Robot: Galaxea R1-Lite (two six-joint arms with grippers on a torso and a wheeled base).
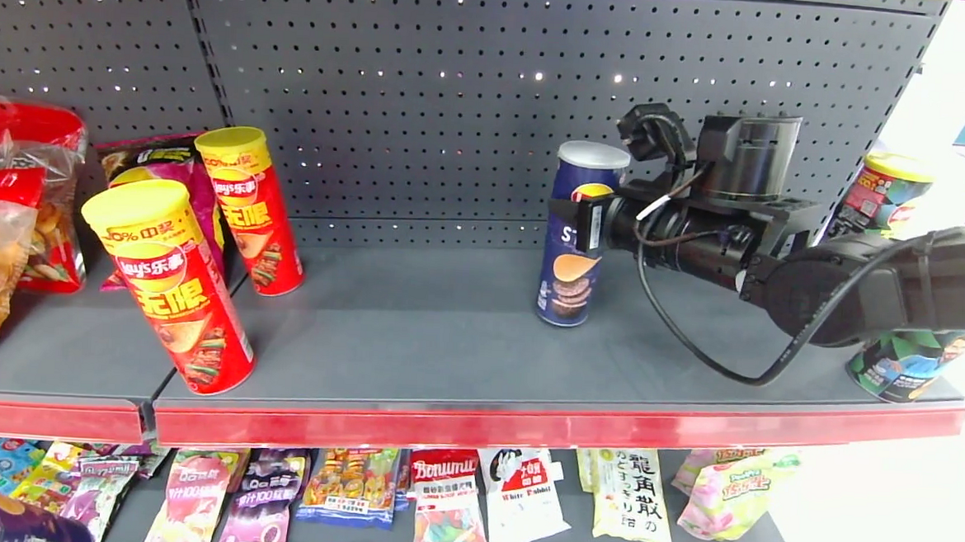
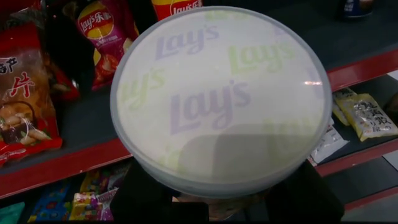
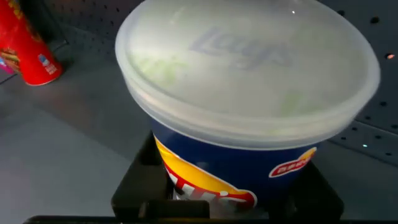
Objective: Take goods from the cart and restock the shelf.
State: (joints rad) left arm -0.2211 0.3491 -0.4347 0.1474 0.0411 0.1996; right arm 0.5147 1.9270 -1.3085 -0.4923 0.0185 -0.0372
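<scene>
A tall blue chip can (image 1: 568, 284) with a pale lid stands upright on the grey shelf (image 1: 413, 325), right of its middle. My right gripper (image 1: 581, 224) comes in from the right and is shut on the can's upper half. In the right wrist view, this blue can (image 3: 249, 168) sits between the dark fingers (image 3: 140, 186). In the left wrist view, a second chip can, seen from its pale round lid (image 2: 221, 99), sits in my left gripper (image 2: 224, 208), out in front of the shelves. Its body is hidden under the lid.
Two red cans with yellow lids (image 1: 172, 284) (image 1: 250, 209) stand at the shelf's left, with snack bags (image 1: 7, 205) beside them. Green-and-black cans (image 1: 907, 363) stand at the right end. Bare shelf lies between the red cans and the blue can. Bags fill the lower shelf.
</scene>
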